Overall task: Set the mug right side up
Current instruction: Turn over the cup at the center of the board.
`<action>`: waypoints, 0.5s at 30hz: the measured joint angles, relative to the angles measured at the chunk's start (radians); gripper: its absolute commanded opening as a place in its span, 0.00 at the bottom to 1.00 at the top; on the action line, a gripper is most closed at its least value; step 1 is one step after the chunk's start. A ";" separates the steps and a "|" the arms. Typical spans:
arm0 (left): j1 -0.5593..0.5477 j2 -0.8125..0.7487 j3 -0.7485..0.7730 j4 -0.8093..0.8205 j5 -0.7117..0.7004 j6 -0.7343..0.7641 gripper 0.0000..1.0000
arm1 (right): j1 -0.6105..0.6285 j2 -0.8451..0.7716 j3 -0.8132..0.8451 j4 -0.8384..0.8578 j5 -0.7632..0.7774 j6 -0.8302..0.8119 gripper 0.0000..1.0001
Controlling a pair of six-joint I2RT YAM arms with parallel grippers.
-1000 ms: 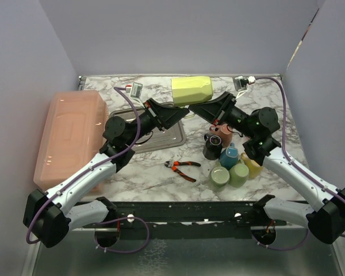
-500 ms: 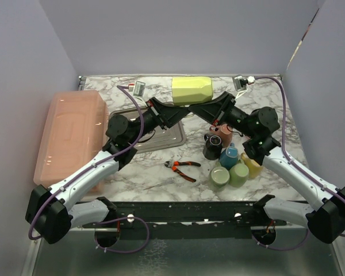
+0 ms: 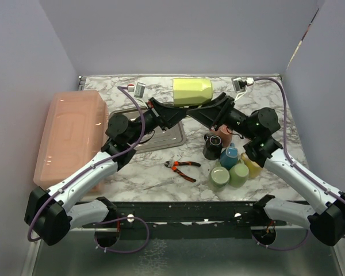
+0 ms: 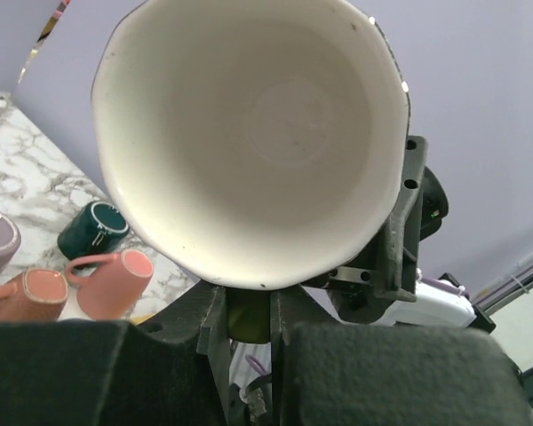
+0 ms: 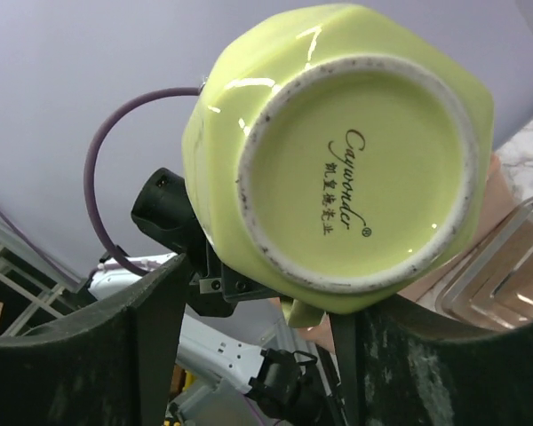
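The yellow-green mug point(image 3: 192, 91) hangs above the back of the table, lying on its side. Its white inside point(image 4: 258, 133) faces the left wrist camera and its stamped base point(image 5: 360, 169) faces the right wrist camera. My left gripper point(image 3: 178, 113) point(image 4: 249, 306) is shut on the mug's handle point(image 4: 248, 318), just under the rim. My right gripper point(image 3: 199, 112) point(image 5: 258, 302) is open; its fingers stand wide on either side of the handle, the left one clearly apart from it.
Below the right arm stand several mugs: a black one point(image 3: 212, 146), a pink one point(image 3: 223, 133), a blue one point(image 3: 229, 155), two green ones point(image 3: 219, 176) and a yellow one point(image 3: 252, 165). Orange-handled pliers point(image 3: 182, 167) lie mid-table. A metal tray point(image 3: 168, 140) and a salmon box point(image 3: 69, 135) sit left.
My right gripper has opened and let go of the mug's handle. The left gripper keeps its hold on the handle, and the mug has drifted slightly right.
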 measured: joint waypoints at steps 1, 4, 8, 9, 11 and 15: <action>0.000 -0.002 0.000 -0.009 -0.002 0.006 0.00 | 0.002 -0.008 0.000 -0.014 0.003 -0.004 0.72; 0.000 -0.010 0.009 -0.063 -0.004 0.039 0.00 | 0.011 -0.046 -0.014 -0.064 0.027 -0.028 0.74; 0.010 -0.029 0.066 -0.211 -0.040 0.125 0.00 | 0.005 -0.122 -0.060 -0.158 0.109 -0.085 0.74; 0.011 -0.032 0.082 -0.243 -0.056 0.146 0.00 | 0.005 -0.137 -0.065 -0.181 0.126 -0.095 0.74; 0.014 -0.038 0.122 -0.322 -0.101 0.199 0.00 | 0.003 -0.174 -0.077 -0.246 0.178 -0.116 0.74; 0.016 -0.039 0.205 -0.499 -0.223 0.315 0.00 | 0.003 -0.225 -0.086 -0.359 0.267 -0.154 0.74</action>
